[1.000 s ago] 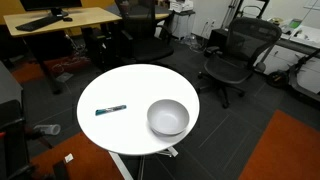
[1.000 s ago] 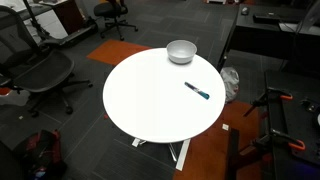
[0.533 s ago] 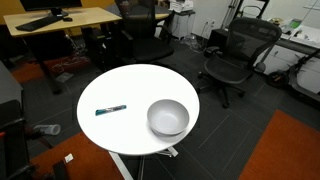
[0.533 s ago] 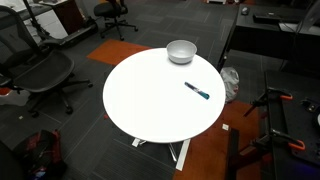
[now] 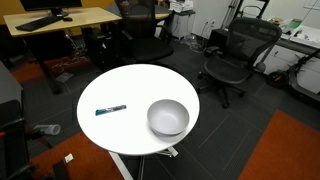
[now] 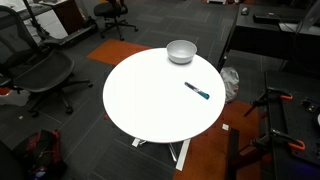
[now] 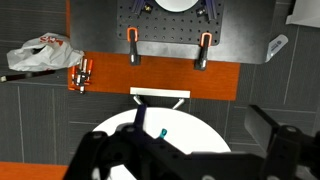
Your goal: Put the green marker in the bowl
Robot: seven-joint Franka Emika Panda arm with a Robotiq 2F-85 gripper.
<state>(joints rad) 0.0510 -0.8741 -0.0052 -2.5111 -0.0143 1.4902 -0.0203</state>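
The green marker [image 5: 110, 110] lies flat on the round white table [image 5: 130, 85], near one edge; it also shows in an exterior view [image 6: 197, 91]. The grey-white bowl [image 5: 168, 117] stands upright and empty near the table's rim, apart from the marker, and shows in both exterior views [image 6: 181, 51]. The arm is out of both exterior views. In the wrist view my gripper [image 7: 185, 140] is a dark blur high above the table [image 7: 205, 128], with its jaws wide apart and empty. The marker [image 7: 161, 132] shows small between them. The bowl is out of the wrist view.
Office chairs [image 5: 236, 55] [image 6: 40, 70] stand around the table. A wooden desk [image 5: 60, 20] is behind it. An orange floor mat [image 7: 150, 75], a metal base plate [image 7: 170, 25] and a plastic bag [image 7: 35, 55] lie below.
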